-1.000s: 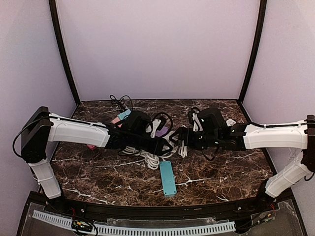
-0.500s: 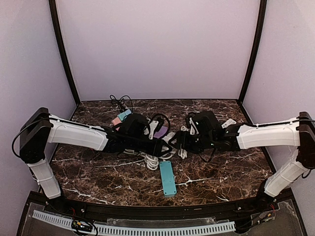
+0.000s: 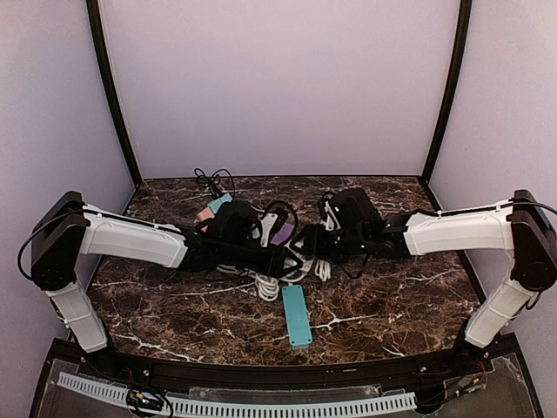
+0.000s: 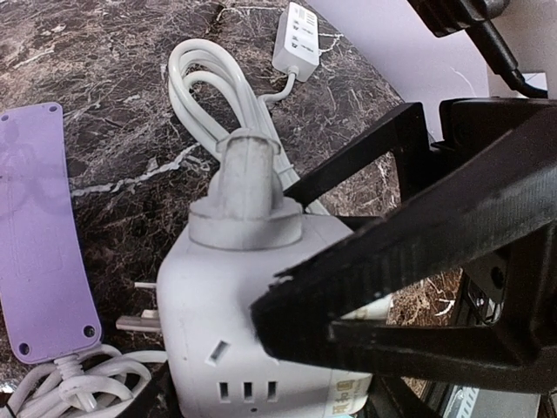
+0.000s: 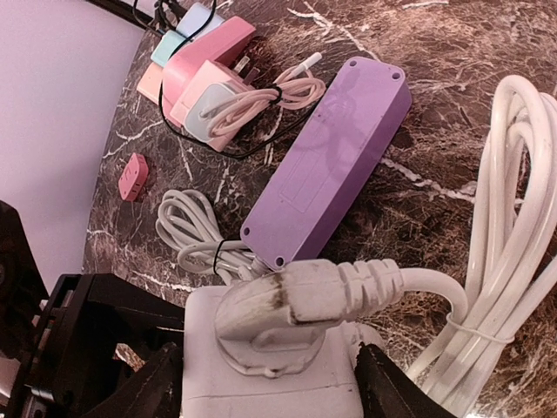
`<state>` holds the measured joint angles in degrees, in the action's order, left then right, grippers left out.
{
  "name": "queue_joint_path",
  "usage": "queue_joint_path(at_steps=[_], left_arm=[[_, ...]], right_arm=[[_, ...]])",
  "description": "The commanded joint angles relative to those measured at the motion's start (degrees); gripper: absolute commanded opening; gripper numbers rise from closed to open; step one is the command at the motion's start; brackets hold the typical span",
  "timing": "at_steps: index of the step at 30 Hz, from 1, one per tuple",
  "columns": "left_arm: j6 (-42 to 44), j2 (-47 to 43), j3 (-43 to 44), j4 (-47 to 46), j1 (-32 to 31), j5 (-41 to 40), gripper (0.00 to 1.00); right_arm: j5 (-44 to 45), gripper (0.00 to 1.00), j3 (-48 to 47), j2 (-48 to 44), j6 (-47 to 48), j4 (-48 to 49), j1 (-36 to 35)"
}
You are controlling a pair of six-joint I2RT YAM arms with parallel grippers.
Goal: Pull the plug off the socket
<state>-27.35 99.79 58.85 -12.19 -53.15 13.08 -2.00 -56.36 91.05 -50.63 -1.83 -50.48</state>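
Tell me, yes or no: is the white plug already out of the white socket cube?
No: the right wrist view shows the white plug seated in the face of the white socket cube.

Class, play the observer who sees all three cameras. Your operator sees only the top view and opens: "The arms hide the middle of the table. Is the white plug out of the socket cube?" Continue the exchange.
Observer: No. The left wrist view shows the plug seated in the top of the socket cube.
Operator: Is the cube held?
Observer: Yes. The left pincer clamps it from two sides.
Operator: And the other arm?
Observer: Its wrist view shows the right pincer straddling the cube, jaws apart, not gripping it yet.
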Motion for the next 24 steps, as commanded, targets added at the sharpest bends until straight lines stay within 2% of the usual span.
queue_joint_path(at_steps=[1,6,8,10,12,14,18,21,23,24], left_arm=[[0.33,-4.61,0.05,-4.84,0.12,1.39,0.26],[1.34,-5.13,0.15,-3.62,0.18,0.77,0.29],[2.4,-5.35,0.42,-2.26,0.2,0.36,0.39],[4.14,-5.4,0.91,-0.26,0.21,0.41,0.65],[7.16,-5.55,1.28,2.39,0.17,0.43,0.81],[9.6,-6.04,1.3,6.32,0.15,0.38,0.89],[13.93,-8.8,0.08,10.61,0.19,-0.11,0.98],[16.15,-9.98,-0.82,12.75,0.19,-0.36,0.99],[16.93,-10.31,-1.27,14.97,0.23,-0.88,0.94],[16.95,-10.38,-1.54,15.32,0.27,-0.78,0.88]], right_arm=[[-1.08,0.59,-1.51,1.06,0.92,1.2,0.53],[-0.22,0.38,-1.73,1.4,1.47,0.69,0.49],[0.23,0.28,-1.73,1.42,1.59,0.39,0.52],[0.82,0.19,-1.69,1.26,2.0,-0.1,0.56],[1.79,0.1,-2.01,1.01,2.38,-1.2,0.47],[3.81,0.02,-2.4,0.74,2.91,-2.38,0.49],[4.74,0.0,-3.3,0.67,4.01,-3.77,0.53],[4.14,0.0,-4.09,0.76,4.47,-3.88,0.48],[3.81,0.0,-4.66,0.65,4.89,-3.97,0.47],[3.69,0.0,-4.78,0.52,5.11,-4.1,0.47]])
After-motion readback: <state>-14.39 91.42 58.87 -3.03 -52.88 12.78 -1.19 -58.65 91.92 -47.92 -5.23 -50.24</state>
